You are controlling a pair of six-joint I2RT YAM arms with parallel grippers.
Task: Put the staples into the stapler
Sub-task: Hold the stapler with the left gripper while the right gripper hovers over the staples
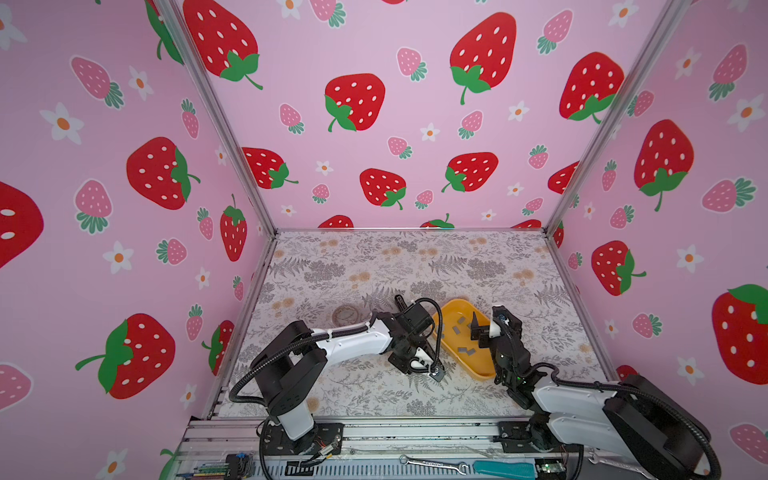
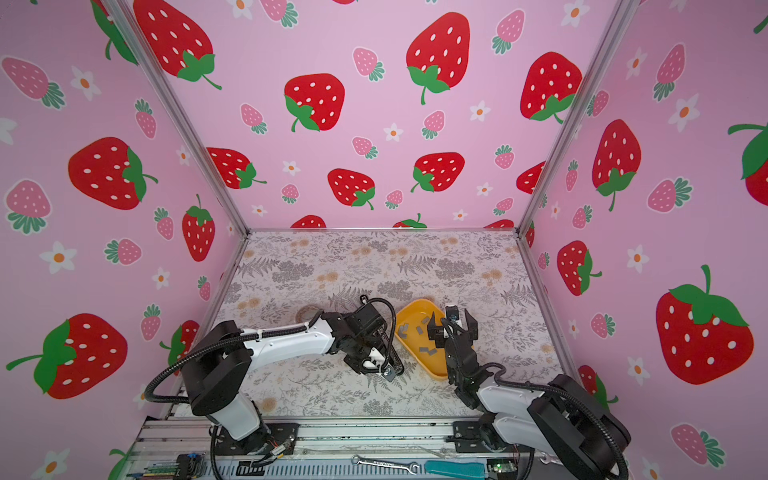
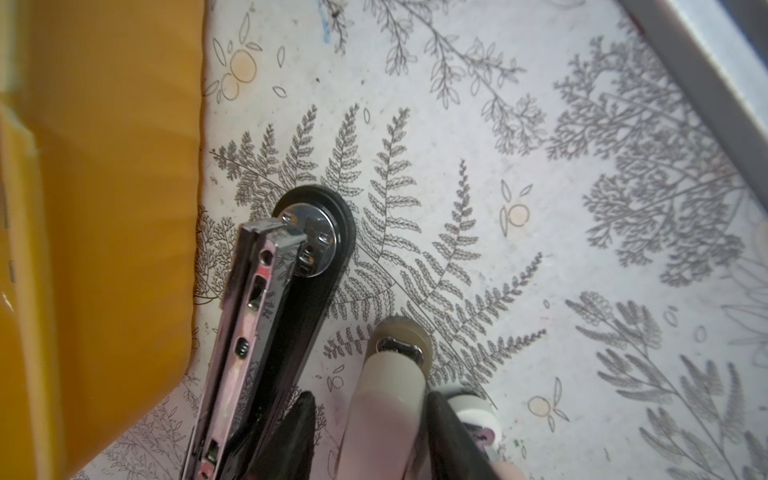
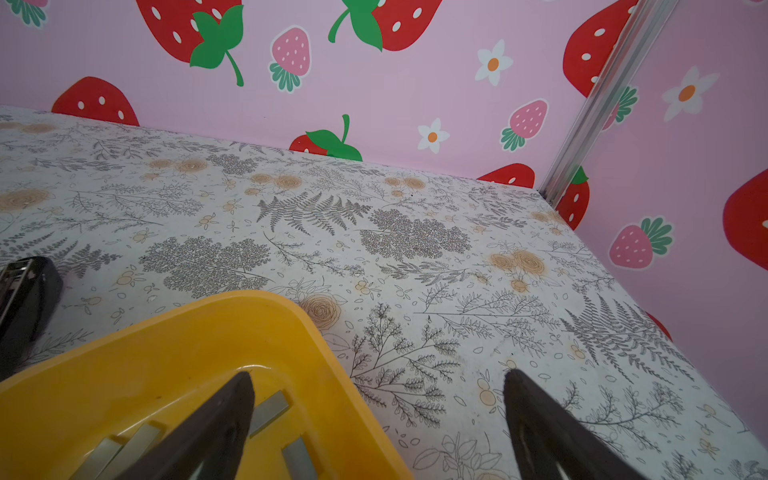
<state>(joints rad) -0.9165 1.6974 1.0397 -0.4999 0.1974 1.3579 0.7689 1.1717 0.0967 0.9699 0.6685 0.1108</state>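
Observation:
The stapler [image 3: 332,257] lies open beside the yellow tray [image 3: 104,208]. In the left wrist view its black base, round metal anvil and raised metal magazine [image 3: 257,291] show. Its beige cover [image 3: 395,365] is lifted off them, and my left gripper [image 3: 370,395] is open round that cover. In both top views this gripper [image 1: 428,365] [image 2: 380,365] sits at the tray's left side. Several staples [image 1: 467,351] [image 4: 270,409], small grey strips, lie in the tray [image 1: 482,376]. My right gripper [image 4: 377,374] [image 1: 488,324] hangs open and empty over the tray's far right rim [image 4: 187,328].
A roll of tape [image 1: 345,315] lies on the floral table behind the left arm. Pink strawberry walls close in three sides. A wrench [image 1: 432,463] and a teal-handled tool [image 1: 503,467] rest on the front rail. A black glossy piece [image 4: 29,291] shows beyond the tray's far left corner.

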